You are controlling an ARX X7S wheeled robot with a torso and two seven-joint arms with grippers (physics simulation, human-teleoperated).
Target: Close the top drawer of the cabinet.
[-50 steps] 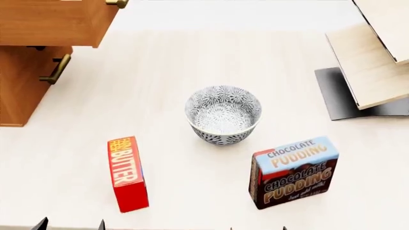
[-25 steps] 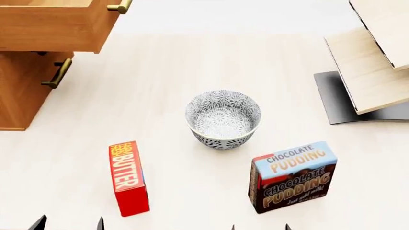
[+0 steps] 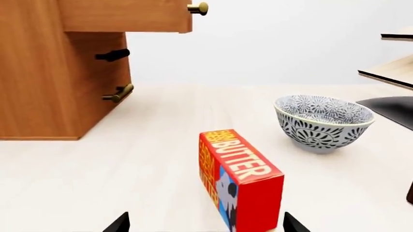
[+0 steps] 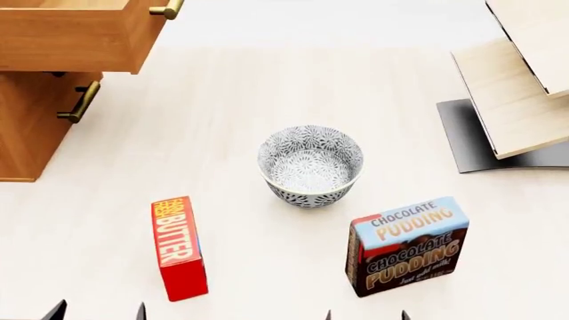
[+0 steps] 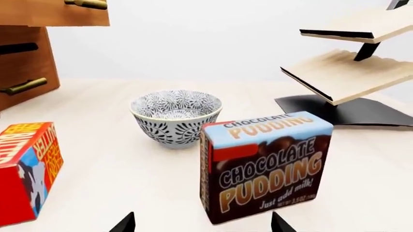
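At the far left of the head view, the cabinet (image 4: 31,130) stands on the pale counter (image 4: 222,87). The top drawer (image 4: 76,37) is pulled out and overhangs the cabinet front, with its brass handle (image 4: 167,9) at the outer end. Below it, the lower drawer front sits flush and carries a like brass handle (image 4: 78,102).

Nearer the robot, the left gripper (image 4: 98,311) shows only as two dark fingertips at the bottom edge of the head view. The jaws are spread wide, hold nothing and touch nothing. In the left wrist view, the left gripper (image 3: 205,223) faces a red butter box (image 4: 178,248), which stands upright on the counter just ahead of the fingertips.

At the centre, a patterned bowl (image 4: 310,164) rests upright on the counter, well apart from the cabinet.

Right of the bowl and nearer the robot, a chocolate pudding box (image 4: 407,245) stands upright. The right gripper (image 4: 366,315) lies just short of it, its jaws likewise spread and empty, in contact with nothing.

At the far right, a pale wood slanted shelf (image 4: 516,87) rises from a dark base (image 4: 467,137).
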